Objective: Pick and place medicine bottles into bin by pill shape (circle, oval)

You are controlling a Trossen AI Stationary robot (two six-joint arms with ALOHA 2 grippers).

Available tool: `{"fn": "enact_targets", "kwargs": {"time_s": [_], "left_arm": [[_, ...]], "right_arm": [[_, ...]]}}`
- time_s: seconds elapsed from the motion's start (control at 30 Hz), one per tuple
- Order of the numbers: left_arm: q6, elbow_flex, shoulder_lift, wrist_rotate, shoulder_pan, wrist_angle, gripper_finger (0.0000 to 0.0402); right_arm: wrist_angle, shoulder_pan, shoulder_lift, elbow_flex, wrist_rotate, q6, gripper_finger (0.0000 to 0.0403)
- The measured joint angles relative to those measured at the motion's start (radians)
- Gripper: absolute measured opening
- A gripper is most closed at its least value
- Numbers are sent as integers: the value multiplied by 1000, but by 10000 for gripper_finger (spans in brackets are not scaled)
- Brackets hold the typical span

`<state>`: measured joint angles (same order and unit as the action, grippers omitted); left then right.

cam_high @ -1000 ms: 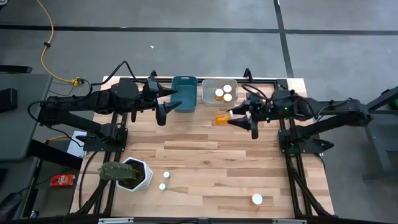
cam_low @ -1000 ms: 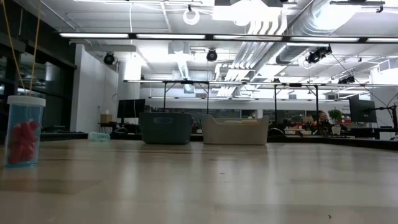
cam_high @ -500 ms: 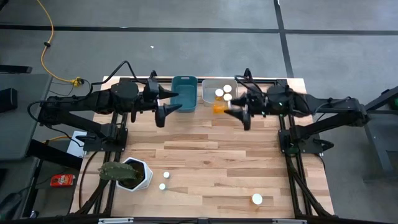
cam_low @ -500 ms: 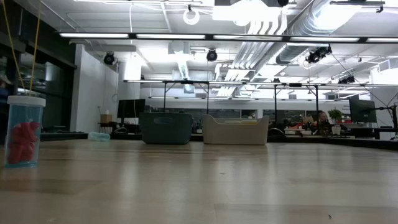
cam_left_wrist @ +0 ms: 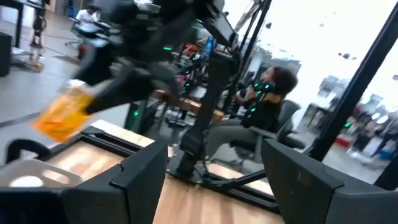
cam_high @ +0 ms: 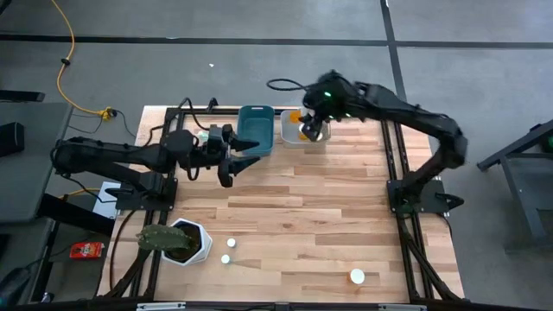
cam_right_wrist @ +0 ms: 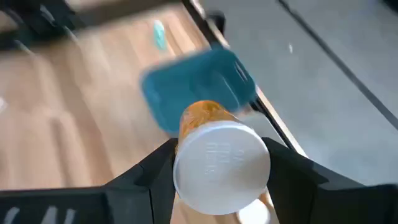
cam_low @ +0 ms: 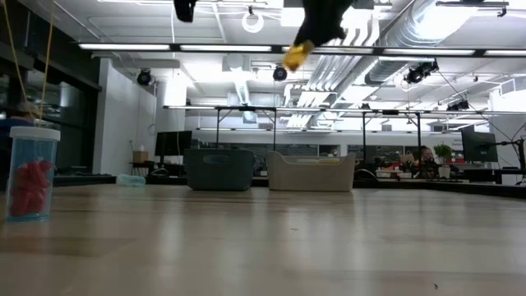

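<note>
The medicine bottle [cam_right_wrist: 217, 155] in play is clamped between the fingers of the right gripper [cam_high: 308, 121], which hangs over the white bin [cam_high: 289, 136] at the far edge of the table, so the bottle sits above that bin rather than in it. The right wrist view looks at it cap first: a white round cap [cam_right_wrist: 222, 168] with the amber body behind it, a dark finger pressed to each side. In the low view the bottle [cam_low: 297, 56] shows high above the bin [cam_low: 311, 173], tilted.

It looks light and rigid, a smooth plastic cylinder that could slip or rotate in a loose pinch; the side grip on the barrel just behind the cap seems the sound place to hold it, since the cap's edge gives a small shoulder against sliding. A short drop should not harm it, though it may bounce or roll against the other capped bottles [cam_high: 303, 131] lying in the white bin.

The teal bin [cam_high: 255, 128] stands just beside the white bin. The left gripper [cam_high: 233, 160] waits near the teal bin, over the wood, its jaws spread with nothing between them. More bottles [cam_high: 357, 276] stand on the table well apart from the white bin, near the opposite edge.
</note>
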<state>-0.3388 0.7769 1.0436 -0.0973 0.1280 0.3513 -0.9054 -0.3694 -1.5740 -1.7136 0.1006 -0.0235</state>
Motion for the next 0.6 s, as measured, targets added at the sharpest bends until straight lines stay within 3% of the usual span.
{"fn": "enact_targets", "kwargs": {"time_s": [0.27, 0.6], "left_arm": [[-23, -59, -21, 19, -46, 81, 248], [-26, -59, -42, 29, -66, 55, 248]], "right_arm": [[-71, -124, -278, -94, -58, 32, 186], [-78, -156, -512, -145, -67, -5, 186]]}}
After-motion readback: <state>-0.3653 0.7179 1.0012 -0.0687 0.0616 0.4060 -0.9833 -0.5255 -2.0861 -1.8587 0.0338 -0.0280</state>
